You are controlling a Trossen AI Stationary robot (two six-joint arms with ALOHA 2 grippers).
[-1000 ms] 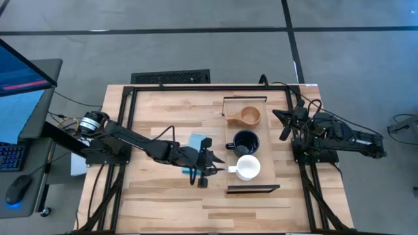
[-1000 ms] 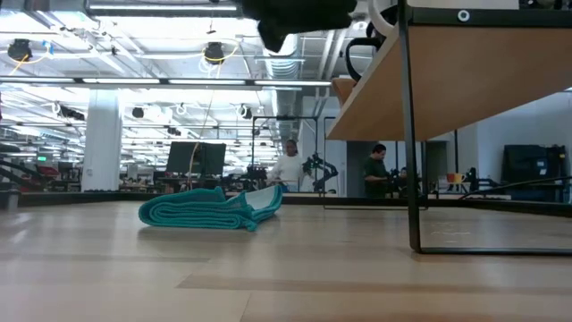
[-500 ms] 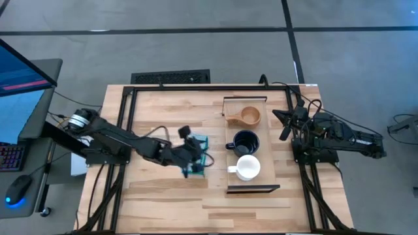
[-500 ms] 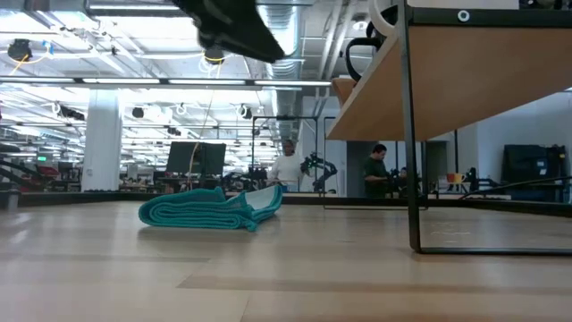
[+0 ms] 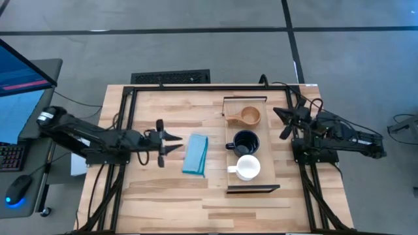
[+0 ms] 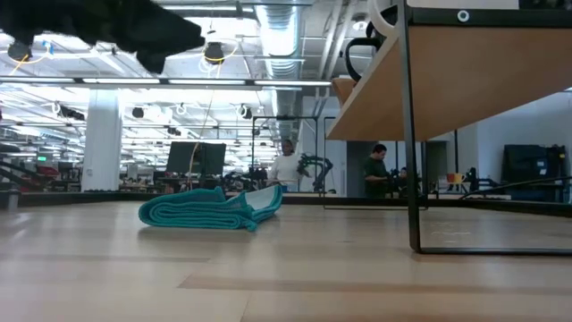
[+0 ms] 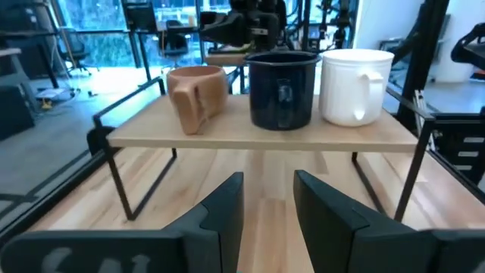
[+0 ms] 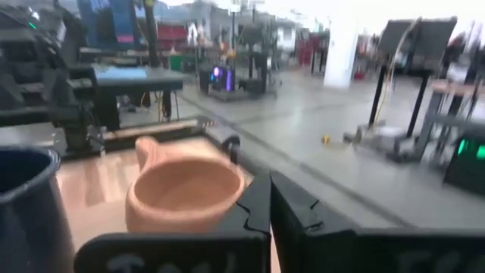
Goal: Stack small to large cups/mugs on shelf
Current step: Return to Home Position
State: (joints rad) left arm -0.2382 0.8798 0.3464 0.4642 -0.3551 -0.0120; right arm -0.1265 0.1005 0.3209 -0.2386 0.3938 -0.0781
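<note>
High view: left claw (image 5: 174,141) pulled back off cloth (image 5: 195,154), now at 9 o'clock side of worktop (image 5: 163,196); fingers partly open, empty. Shelf (image 5: 230,130), at its 3 o'clock, carries wooden cup (image 5: 250,116), navy mug (image 5: 245,141), white mug (image 5: 248,167). Left wrist view: cups ahead, close together. Right wrist view: right claw (image 8: 270,183) closed, empty, near wooden cup.

Cloth (image 6: 210,207): teal, folded, lying flat on the worktop (image 6: 268,268).
Shelf (image 6: 465,80): light-wood underside, upper right, on a dark metal leg.
Dark mug (image 6: 356,55): only its handle shows above the board.
Left arm (image 6: 116,27): dark shape at the top edge.
People (image 6: 288,166): two, far behind.
</note>
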